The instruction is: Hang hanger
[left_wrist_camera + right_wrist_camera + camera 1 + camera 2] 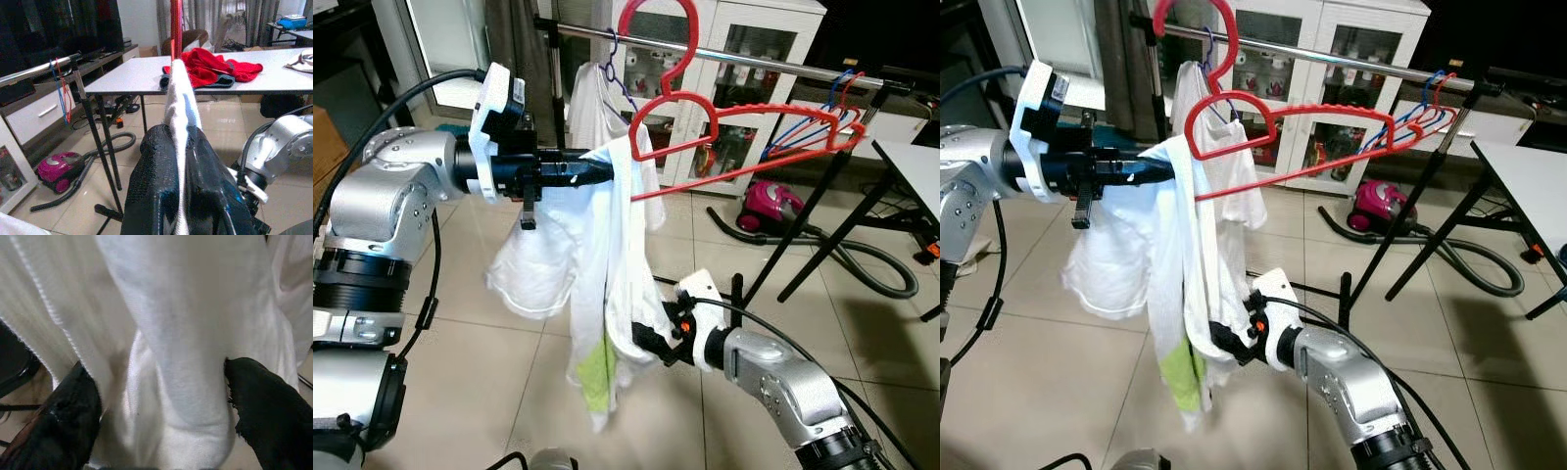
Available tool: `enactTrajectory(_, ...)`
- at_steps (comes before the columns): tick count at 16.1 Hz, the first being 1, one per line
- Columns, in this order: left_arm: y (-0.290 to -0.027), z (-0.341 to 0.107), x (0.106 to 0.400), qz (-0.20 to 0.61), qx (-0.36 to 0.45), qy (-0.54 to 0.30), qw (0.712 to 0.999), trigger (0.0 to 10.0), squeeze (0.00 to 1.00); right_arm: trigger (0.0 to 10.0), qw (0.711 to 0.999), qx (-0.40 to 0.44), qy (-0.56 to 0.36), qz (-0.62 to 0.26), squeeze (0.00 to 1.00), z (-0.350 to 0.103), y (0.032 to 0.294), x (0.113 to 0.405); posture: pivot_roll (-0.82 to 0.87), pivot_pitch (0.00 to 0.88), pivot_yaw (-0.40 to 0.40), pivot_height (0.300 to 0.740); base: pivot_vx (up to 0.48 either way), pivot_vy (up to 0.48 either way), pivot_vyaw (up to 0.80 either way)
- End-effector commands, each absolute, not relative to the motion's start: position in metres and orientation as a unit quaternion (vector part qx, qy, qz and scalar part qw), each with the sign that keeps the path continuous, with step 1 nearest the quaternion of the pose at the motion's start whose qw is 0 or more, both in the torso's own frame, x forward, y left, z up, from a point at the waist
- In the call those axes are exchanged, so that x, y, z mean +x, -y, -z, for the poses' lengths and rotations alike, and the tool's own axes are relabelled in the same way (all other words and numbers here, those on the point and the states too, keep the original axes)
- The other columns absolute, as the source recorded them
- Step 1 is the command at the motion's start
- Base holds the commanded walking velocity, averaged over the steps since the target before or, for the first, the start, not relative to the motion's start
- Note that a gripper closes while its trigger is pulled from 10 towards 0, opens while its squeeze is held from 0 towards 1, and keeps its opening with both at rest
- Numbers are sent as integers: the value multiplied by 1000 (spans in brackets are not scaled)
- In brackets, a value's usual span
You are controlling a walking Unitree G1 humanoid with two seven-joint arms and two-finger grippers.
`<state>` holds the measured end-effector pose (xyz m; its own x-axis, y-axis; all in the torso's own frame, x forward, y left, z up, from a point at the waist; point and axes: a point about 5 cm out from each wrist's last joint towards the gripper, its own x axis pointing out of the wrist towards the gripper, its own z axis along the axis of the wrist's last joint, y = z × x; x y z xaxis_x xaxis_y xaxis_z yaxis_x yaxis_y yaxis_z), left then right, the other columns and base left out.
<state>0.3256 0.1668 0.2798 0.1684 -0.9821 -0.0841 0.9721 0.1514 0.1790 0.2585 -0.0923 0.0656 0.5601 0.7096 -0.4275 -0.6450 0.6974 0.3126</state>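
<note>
The left arm reached out level at shoulder height, and the left gripper [603, 166] was clamped narrow on the white garment [607, 284] and the end of the red hanger [744, 132] it was draped over. In the left wrist view the two black fingers [156, 191] pressed from either side on a ridge of white cloth with the red plastic rising beyond it. The hanger stuck out sideways from that grip, its hook [661, 29] curling up in front of the steel rail [773, 67] of the clothes rack; whether the hook touched the rail could not be told. Its far shoulder lay near the blue and red wire hangers [827, 122] hanging toward the rail's right end. Another white shirt [590, 103] hung from the rail on a blue hook.

The right arm was bent low and angled up, and the right gripper [646, 343] stood open around a hanging fold of the garment near its lower edge; the right wrist view showed soft, ribbed white fabric bunched between its dark fingers [68, 411]. A yellow-green patch [599, 372] showed low on the cloth.

On the tiled floor [460, 372] behind the rack lay a pink vacuum cleaner [769, 204] with a grey hose. A glass-doored white cabinet [754, 59] stood behind, holding small items too blurred to name.
</note>
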Motion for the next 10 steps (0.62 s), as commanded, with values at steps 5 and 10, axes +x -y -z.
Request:
enactTrajectory(5,-177,-296,321,626,120,55,768,0,0,0,887,28,-332,-318,0,-36,135,254,153,0,-56,740,0,0,0)
enactTrajectory(10,-185,-284,317,618,132,33,775,0,0,0,908,7,-342,-241,0,-31,192,260,135,0,-54,740,0,0,0)
